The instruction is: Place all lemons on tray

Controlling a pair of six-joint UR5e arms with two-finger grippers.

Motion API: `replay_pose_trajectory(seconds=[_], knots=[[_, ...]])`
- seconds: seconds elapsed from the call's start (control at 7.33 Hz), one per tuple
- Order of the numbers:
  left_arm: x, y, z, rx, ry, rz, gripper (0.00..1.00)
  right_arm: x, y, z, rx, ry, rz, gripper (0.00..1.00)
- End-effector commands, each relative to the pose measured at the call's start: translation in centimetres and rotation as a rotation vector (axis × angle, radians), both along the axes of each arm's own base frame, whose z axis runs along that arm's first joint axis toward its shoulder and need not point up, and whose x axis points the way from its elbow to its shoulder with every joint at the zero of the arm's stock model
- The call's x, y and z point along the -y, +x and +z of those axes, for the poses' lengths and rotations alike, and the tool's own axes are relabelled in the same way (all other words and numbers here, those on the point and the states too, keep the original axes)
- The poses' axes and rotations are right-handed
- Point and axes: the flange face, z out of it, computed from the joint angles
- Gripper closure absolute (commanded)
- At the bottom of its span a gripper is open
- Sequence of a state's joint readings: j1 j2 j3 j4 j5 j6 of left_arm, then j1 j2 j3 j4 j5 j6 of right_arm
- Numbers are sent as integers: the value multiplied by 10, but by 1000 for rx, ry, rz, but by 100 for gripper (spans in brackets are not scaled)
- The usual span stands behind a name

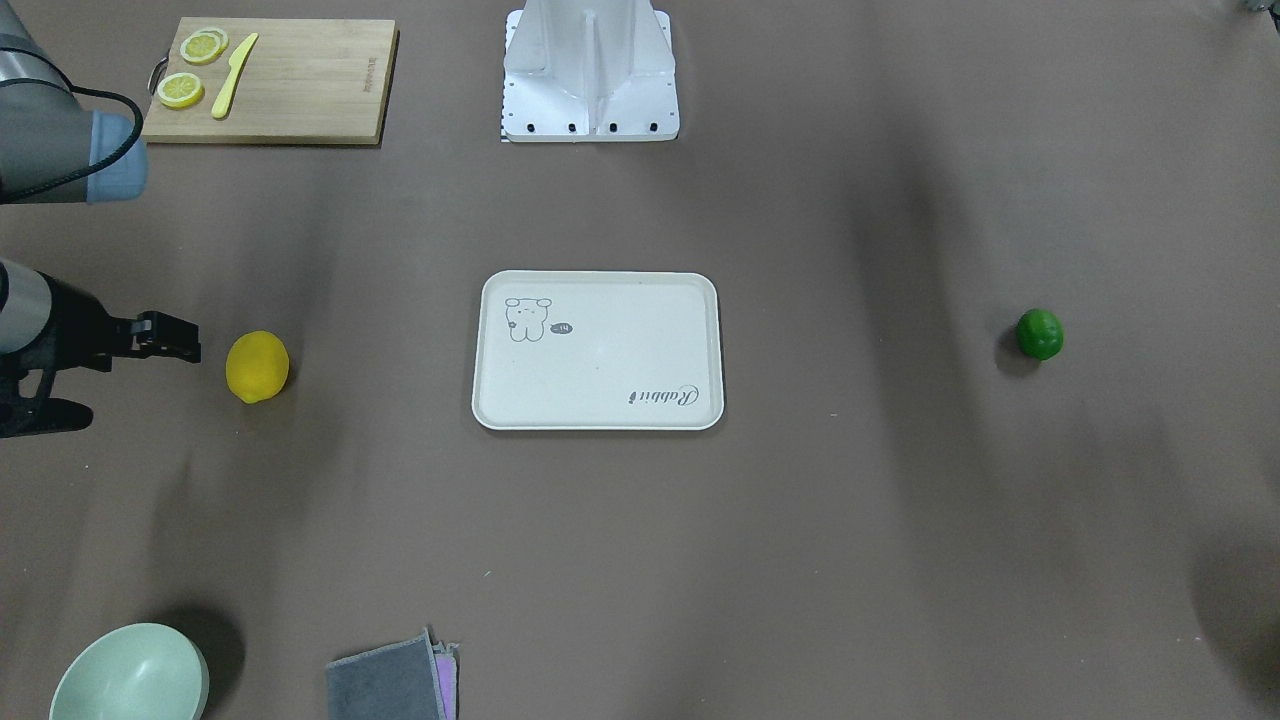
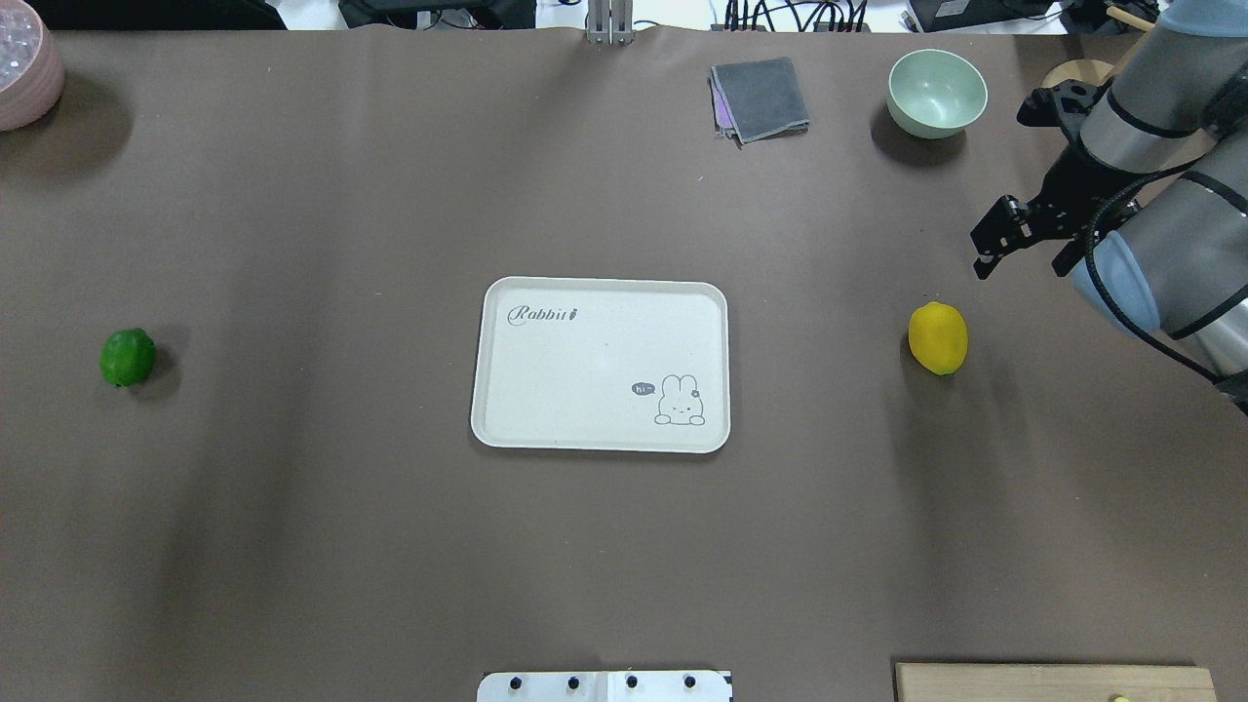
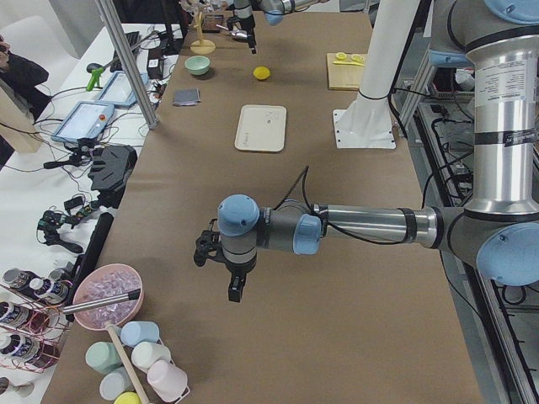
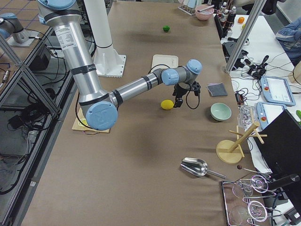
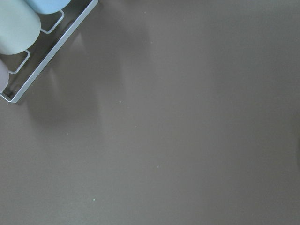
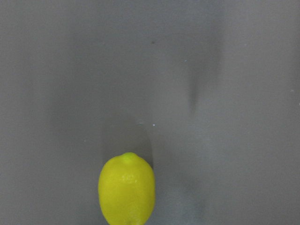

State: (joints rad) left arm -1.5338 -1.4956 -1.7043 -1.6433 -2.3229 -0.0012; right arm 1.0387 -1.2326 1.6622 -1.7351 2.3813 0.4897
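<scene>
The yellow lemon (image 2: 938,338) lies on the brown table right of the tray (image 2: 600,366); it also shows in the front view (image 1: 257,367) and low in the right wrist view (image 6: 126,190). The green lemon (image 2: 128,357) lies far left of the tray, also visible in the front view (image 1: 1039,334). The cream tray (image 1: 598,350) holds nothing. My right gripper (image 2: 1021,258) hovers open and empty just beyond and right of the yellow lemon. My left gripper (image 3: 234,295) shows only in the left side view, over bare table far from both lemons; it is empty, but I cannot tell whether it is open or closed.
A wooden cutting board (image 1: 300,90) with lemon slices and a yellow knife sits near the robot's right. A green bowl (image 2: 937,93) and a grey cloth (image 2: 760,97) lie at the far edge. A pink bowl (image 2: 24,63) is far left. The base plate (image 1: 590,120) stands at the near edge.
</scene>
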Motion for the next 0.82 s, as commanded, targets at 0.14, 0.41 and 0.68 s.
replay_pose_trajectory(seconds=[0.14,0.41,0.68], knots=[[55,131,-63,50,-68,3,2,-18,-51,8,11,5,-52,1],[78,201,-67,45,-88,78,2,-17,-64,25,21,22,-67,2],[105,218,-55,24,-140,93,2,-16,-71,29,16,18,-75,2]])
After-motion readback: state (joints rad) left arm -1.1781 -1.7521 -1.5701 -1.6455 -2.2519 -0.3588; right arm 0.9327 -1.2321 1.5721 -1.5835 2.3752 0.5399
